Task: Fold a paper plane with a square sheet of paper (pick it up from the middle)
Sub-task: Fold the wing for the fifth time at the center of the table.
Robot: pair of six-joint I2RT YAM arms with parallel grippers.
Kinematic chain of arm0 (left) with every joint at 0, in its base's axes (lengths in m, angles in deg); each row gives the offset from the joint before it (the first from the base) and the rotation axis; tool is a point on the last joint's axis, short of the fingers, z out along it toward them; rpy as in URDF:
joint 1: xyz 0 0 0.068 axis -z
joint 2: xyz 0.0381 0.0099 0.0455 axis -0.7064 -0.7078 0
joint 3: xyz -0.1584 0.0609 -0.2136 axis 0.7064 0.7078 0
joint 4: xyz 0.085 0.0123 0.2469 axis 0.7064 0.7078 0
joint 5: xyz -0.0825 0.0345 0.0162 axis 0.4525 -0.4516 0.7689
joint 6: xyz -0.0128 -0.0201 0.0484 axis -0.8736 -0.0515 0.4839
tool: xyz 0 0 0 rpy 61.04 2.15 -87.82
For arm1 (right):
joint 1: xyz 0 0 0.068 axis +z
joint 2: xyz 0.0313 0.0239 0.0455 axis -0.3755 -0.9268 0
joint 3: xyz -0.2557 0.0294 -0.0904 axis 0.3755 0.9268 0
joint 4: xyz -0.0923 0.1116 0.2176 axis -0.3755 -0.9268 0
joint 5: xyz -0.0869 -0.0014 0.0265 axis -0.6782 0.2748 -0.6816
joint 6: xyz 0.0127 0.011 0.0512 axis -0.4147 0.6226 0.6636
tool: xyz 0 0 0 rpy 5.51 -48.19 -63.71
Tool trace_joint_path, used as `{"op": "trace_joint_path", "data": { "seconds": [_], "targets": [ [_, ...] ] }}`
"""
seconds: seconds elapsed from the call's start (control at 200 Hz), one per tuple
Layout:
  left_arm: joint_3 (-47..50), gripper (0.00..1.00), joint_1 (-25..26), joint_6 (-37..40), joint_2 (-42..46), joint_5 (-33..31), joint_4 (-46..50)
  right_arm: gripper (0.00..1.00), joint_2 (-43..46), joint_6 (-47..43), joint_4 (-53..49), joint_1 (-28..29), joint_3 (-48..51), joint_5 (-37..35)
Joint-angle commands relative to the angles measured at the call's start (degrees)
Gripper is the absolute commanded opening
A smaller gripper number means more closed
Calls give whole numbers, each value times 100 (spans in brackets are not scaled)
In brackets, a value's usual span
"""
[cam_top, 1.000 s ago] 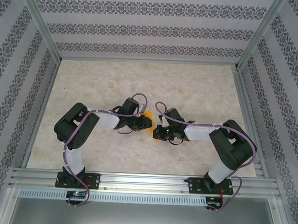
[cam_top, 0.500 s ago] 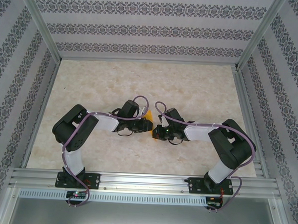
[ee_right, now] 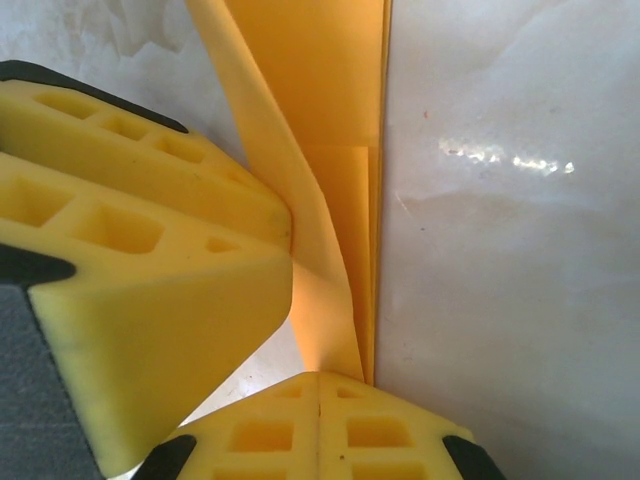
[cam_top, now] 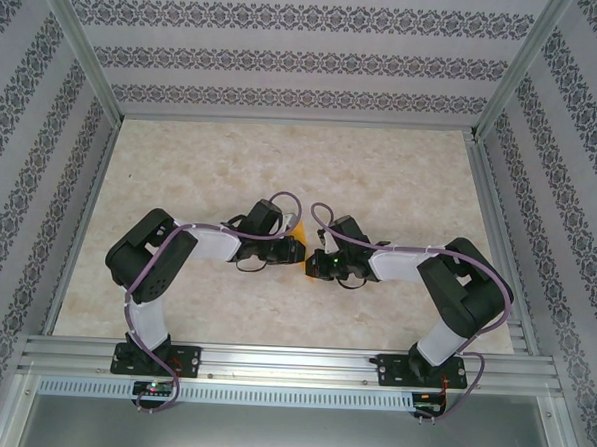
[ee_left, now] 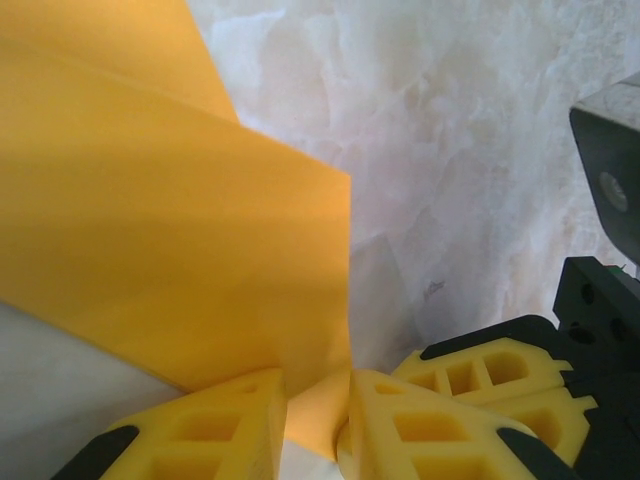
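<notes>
The orange square sheet of paper [cam_top: 299, 228] lies folded in overlapping layers between both grippers at the table's middle; most of its outline is hidden under them. My left gripper [ee_left: 315, 385] stands narrowly open, with a curled flap of the paper [ee_left: 170, 230] between its fingers. My right gripper [ee_right: 318, 378] is shut, pinching the narrow end of the paper [ee_right: 320, 90] at its tips. Seen from above, the left gripper [cam_top: 293, 248] and right gripper [cam_top: 314, 265] nearly touch. The left gripper's fingers [ee_right: 150, 250] crowd the right wrist view.
The pale marbled table [cam_top: 282, 163] is walled by patterned panels and an aluminium frame [cam_top: 75, 92]. The rail with both arm bases [cam_top: 281, 363] runs along the near edge. The right gripper's yellow fingers [ee_left: 470, 375] sit close beside the left one's.
The left gripper has slid a little to the right, closer to the right gripper, covering more of the paper. The right arm has stayed put.
</notes>
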Motion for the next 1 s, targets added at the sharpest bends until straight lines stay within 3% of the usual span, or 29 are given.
{"op": "trace_joint_path", "data": {
  "seconds": [0.0, 0.699, 0.994],
  "targets": [
    [-183, 26, -78, 366, -100, -565, 381, 4, -271, -151, -847, -1, 385, -242],
    [-721, 26, -743, 771, -326, -411, 747, 4, -368, -196, -877, -11, 395, -246],
    [-687, 26, -872, 649, -458, -673, 835, 4, -396, -199, -923, -18, 390, -286]
  ]
}}
